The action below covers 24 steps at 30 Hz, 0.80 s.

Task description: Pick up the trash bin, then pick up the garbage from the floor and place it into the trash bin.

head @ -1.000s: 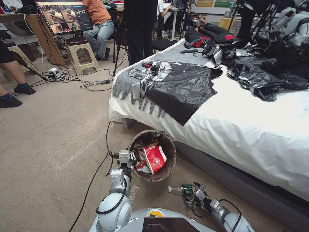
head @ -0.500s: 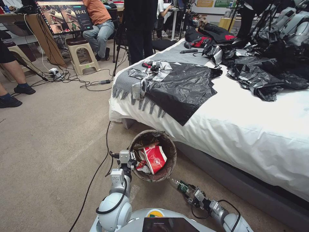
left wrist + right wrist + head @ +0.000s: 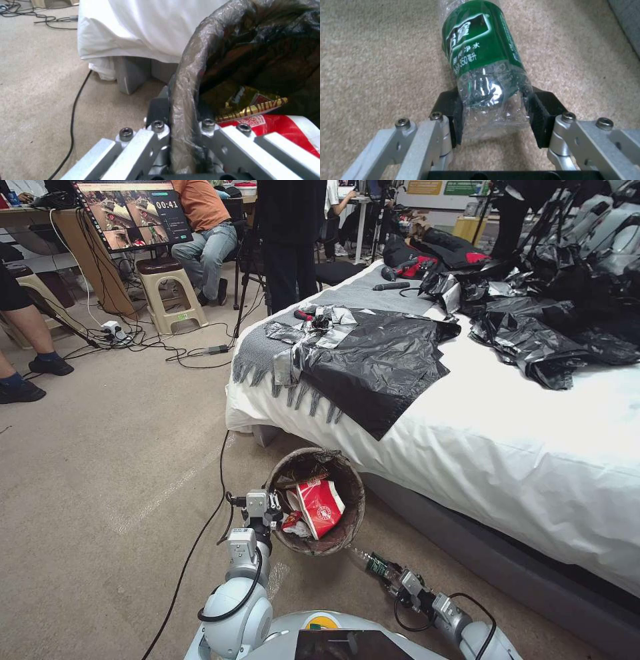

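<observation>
arms: white rounded shells, black cables | claw (image 3: 493, 115): silver links, hex screws, black pads (image 3: 540, 120)

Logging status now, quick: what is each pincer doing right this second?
Left pincer: closed on the trash bin rim.
Right pincer: closed on the bottle, near the bin.

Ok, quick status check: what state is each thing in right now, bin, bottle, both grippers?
Small round brown trash bin with dark bag liner: tilted, part filled with litter, held at its rim.
Left gripper: jaws shut on the bin's rim.
Clear green-labelled plastic bottle: held by its base, neck towards the bin.
Right gripper: jaws shut on the bottle.
Red-and-white paper cup: inside the bin.
</observation>
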Motion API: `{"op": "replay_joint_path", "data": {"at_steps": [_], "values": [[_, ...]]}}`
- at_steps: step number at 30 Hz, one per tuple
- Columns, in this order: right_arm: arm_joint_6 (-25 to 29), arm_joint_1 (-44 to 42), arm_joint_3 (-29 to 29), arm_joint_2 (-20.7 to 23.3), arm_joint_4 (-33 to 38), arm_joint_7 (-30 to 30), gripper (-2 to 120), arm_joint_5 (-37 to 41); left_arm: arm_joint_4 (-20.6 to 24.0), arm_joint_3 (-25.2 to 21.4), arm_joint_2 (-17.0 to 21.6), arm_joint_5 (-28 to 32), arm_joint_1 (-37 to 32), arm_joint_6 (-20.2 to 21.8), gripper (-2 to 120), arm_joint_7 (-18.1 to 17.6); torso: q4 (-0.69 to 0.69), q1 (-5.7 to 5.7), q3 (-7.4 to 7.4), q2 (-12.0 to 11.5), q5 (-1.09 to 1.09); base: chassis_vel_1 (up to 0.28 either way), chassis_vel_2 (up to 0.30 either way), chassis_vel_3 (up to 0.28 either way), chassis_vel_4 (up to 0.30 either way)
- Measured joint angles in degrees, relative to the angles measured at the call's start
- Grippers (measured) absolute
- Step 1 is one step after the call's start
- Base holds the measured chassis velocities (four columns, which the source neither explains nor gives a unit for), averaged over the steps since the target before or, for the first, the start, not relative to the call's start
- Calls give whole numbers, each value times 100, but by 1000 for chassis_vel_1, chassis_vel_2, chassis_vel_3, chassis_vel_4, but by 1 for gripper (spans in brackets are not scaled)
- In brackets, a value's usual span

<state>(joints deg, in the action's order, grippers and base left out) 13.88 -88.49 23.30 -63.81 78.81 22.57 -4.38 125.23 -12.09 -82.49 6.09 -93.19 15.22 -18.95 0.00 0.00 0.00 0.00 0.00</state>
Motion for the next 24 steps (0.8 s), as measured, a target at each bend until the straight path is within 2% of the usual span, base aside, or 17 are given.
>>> {"op": "replay_joint_path", "data": {"at_steps": [5,17,24], "values": [[112,-3,21,-70,7,-135,39,7,0,-5,0,5,4,0,3,1,0,0,0,0,0,0,0,0,0],[725,-605,327,-622,917,-841,39,300,33,-89,-6,45,10,0,3,-1,0,0,0,0,0,0,0,0,0],[952,-991,512,-658,1231,-911,39,441,62,-122,-2,94,30,1,3,-1,0,0,0,0,0,0,0,0,0]]}}
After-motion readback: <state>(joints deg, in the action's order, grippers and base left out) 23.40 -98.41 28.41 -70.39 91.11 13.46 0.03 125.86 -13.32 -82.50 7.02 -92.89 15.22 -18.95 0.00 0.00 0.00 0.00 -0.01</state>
